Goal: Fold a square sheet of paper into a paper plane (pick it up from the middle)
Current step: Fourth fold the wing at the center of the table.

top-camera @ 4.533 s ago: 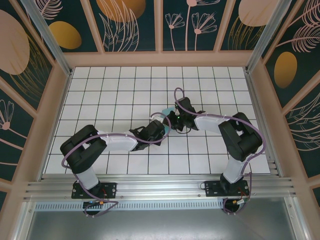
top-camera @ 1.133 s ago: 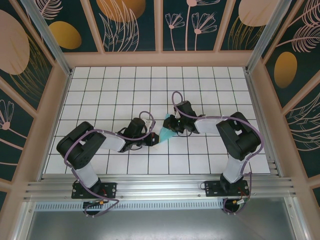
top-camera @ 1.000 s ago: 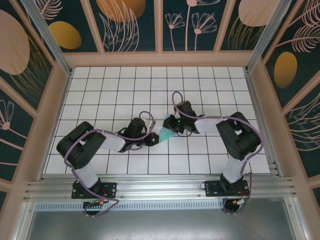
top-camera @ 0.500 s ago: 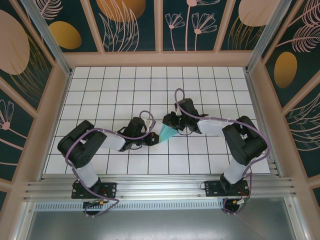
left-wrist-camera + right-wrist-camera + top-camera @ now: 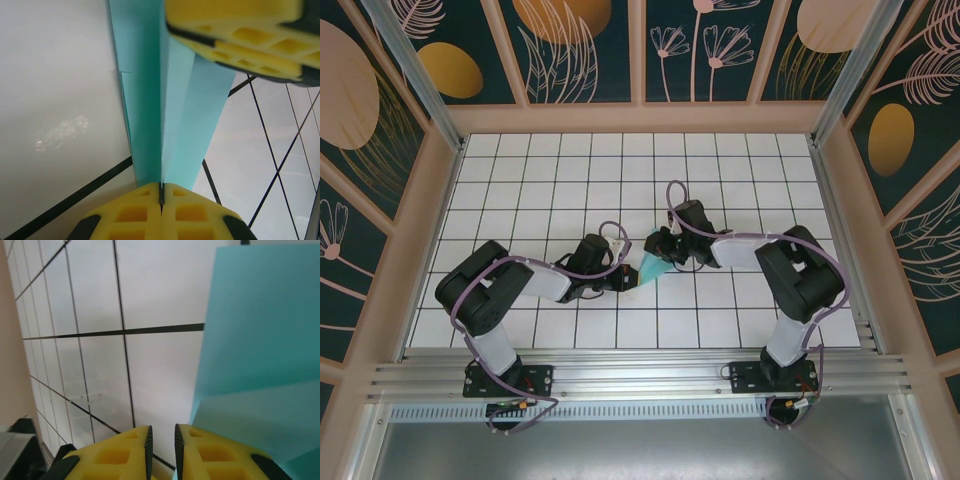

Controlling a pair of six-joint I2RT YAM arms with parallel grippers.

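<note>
My left gripper drawn back since earlier, fingers pinching the paper plane, right gripper beside it, fingers slightly parted

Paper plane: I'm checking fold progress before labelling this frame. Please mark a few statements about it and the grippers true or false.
1. The paper plane is a flat, unfolded square. False: it is folded into a narrow pointed shape.
2. The left gripper is shut on the paper plane. True.
3. The left gripper's fingers are blue. False: they are yellow.
4. The table is white with black grid lines. True.
5. The right gripper waits at the table's far edge. False: it is right beside the plane.
</note>
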